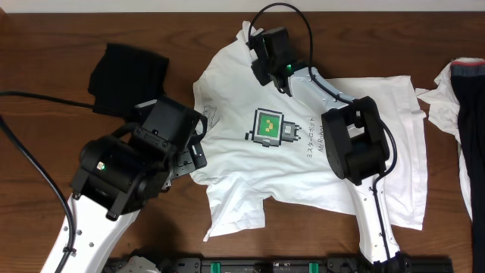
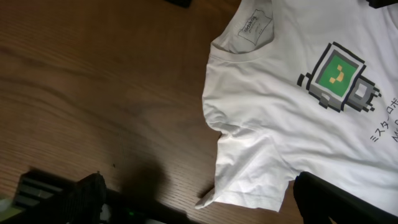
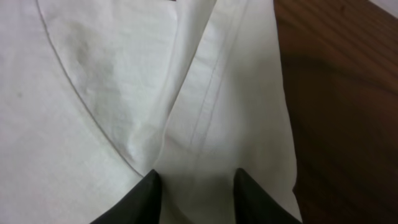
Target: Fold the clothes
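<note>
The right claw (image 3: 200, 193), upper centre overhead, straddles a sleeve hem of the large white cotton T-shirt (image 1: 250, 178) spread mid-frame. I cannot tell if it pinches. The left claw (image 1: 191, 144) gapes wide by the collar, probably ready for a 2-handed fold.

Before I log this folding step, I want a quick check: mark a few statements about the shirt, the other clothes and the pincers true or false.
1. The shirt lies print side up. True.
2. The left pincer grips a sleeve. False: it is open and holds nothing.
3. The black garment lies on the shirt. False: it lies on the table beside it.
4. The right pincer is at a sleeve hem. True.
5. The shirt is folded in half. False: it lies spread out.
</note>
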Robot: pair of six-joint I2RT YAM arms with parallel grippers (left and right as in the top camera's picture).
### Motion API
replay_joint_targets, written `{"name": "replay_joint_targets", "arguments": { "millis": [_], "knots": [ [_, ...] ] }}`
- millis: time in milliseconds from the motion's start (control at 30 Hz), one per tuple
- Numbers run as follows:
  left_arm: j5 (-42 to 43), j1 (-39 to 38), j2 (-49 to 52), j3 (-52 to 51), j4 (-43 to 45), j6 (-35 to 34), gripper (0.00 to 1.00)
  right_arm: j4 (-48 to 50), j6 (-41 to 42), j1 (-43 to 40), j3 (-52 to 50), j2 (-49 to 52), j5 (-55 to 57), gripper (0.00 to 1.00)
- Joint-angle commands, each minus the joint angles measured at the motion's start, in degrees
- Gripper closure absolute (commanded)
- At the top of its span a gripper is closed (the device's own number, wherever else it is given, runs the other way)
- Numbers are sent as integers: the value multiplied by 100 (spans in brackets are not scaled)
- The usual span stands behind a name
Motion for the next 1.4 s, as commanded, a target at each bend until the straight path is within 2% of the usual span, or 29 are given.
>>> {"name": "replay_joint_targets", "arguments": {
  "millis": [0, 67, 133, 167, 400, 667, 1133, 1167, 1200, 1233, 1333, 1367],
  "knots": [
    [-133, 28, 22, -13, -17, -31, 2, 2, 24, -31, -26, 96, 46, 70],
    [-133, 28, 22, -13, -17, -31, 2, 2, 24, -35, -26, 96, 46, 79],
    [-133, 28, 22, -13, -17, -31, 2, -2, 24, -44, -26, 96, 46, 97],
    [-133, 28, 22, -13, -17, -31, 2, 0, 24, -48, -26, 96, 46, 99],
    [-131, 28, 22, -13, -15, -31, 2, 149, 22, -90, -24, 26, 483, 99],
    [-133, 28, 22, -13, -17, -31, 2, 269, -308, -345, -22, 0, 490, 99],
    [-133, 28, 22, -13, -17, -31, 2, 1220, -339, -997, -24, 2, 468, 99],
    [-133, 28, 22, -13, -17, -31, 2, 1259, -339, -1023, -24, 4, 470, 94],
    [-133, 28, 22, -13, -17, -31, 2, 1287, -339, -1040, -24, 2, 470, 82],
    [-133, 28, 22, -13, -15, -31, 2, 1316, -339, -1064, -24, 4, 470, 64],
    [-133, 31, 22, -13, -17, -31, 2, 1373, -339, -1115, -24, 4, 474, 37],
    [-133, 28, 22, -13, -17, -31, 2, 1392, -337, -1128, -24, 4, 474, 33]
  ]
}}
